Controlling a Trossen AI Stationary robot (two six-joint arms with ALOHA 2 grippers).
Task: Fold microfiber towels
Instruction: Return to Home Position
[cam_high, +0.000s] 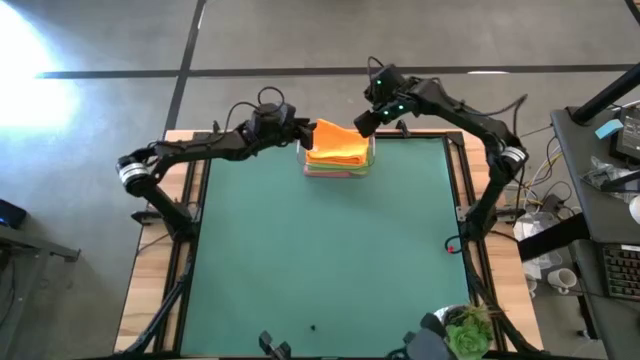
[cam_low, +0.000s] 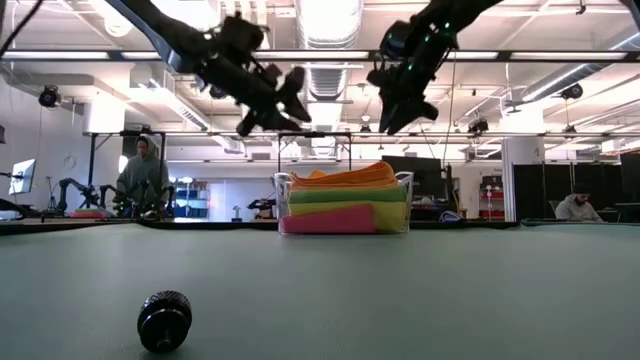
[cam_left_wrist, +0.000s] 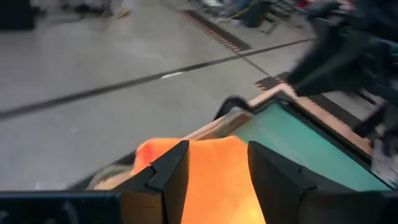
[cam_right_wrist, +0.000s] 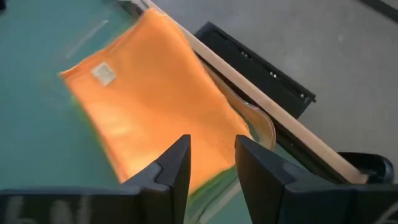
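A stack of folded microfiber towels (cam_high: 338, 150) lies in a clear plastic tray (cam_low: 283, 192) at the middle of the table's far edge. The orange towel (cam_low: 345, 177) is on top, and below it are a green one (cam_low: 345, 194), a yellow one (cam_low: 328, 209) and a pink one (cam_low: 322, 222). The orange towel (cam_right_wrist: 149, 93) has a white tag (cam_right_wrist: 102, 73). My left gripper (cam_high: 300, 131) hangs open above the stack's left side. My right gripper (cam_high: 363, 122) hangs open above its right side. Neither touches the towels.
The green mat (cam_high: 320, 250) stretches from the tray toward the near edge. A small black round knob (cam_low: 164, 320) lies near the front. A green leafy thing (cam_high: 468, 332) sits at the near right corner. People are in the room beyond the table.
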